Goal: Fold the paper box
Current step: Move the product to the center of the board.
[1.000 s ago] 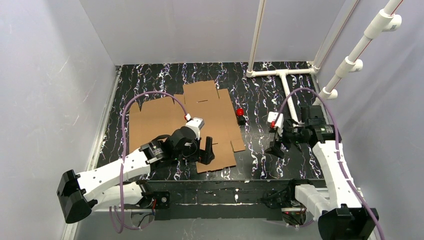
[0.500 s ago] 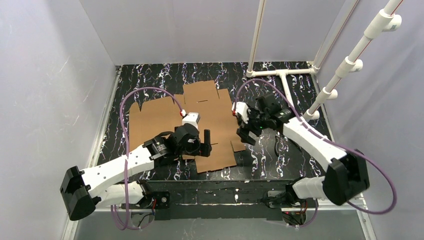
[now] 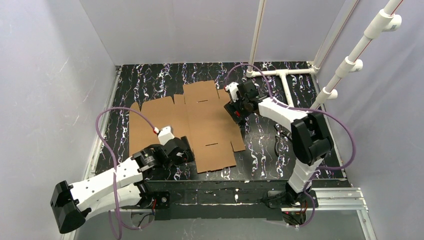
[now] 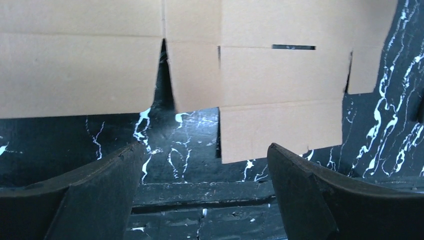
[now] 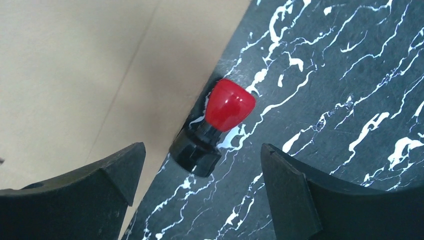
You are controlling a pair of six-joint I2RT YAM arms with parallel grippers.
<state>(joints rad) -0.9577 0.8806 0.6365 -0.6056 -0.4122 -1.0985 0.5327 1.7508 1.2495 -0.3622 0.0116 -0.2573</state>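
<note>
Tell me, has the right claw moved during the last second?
Yes. The right gripper swung left and toward the back, nearer the white pipe frame, now above the red-capped black knob.

The paper box (image 3: 200, 125) lies flat on the table (image 3: 150, 75), a small knob (image 5: 227, 104) just beside its right edge.

A red-capped black knob (image 5: 220, 120) stands at the paper box's (image 3: 200, 125) right edge, seemingly touching it, between the right gripper's (image 5: 202, 147) spread jaws. White pipe framing (image 3: 285, 77) crowds the far right corner. The flattened box lies before the left gripper (image 4: 203, 147).
</note>
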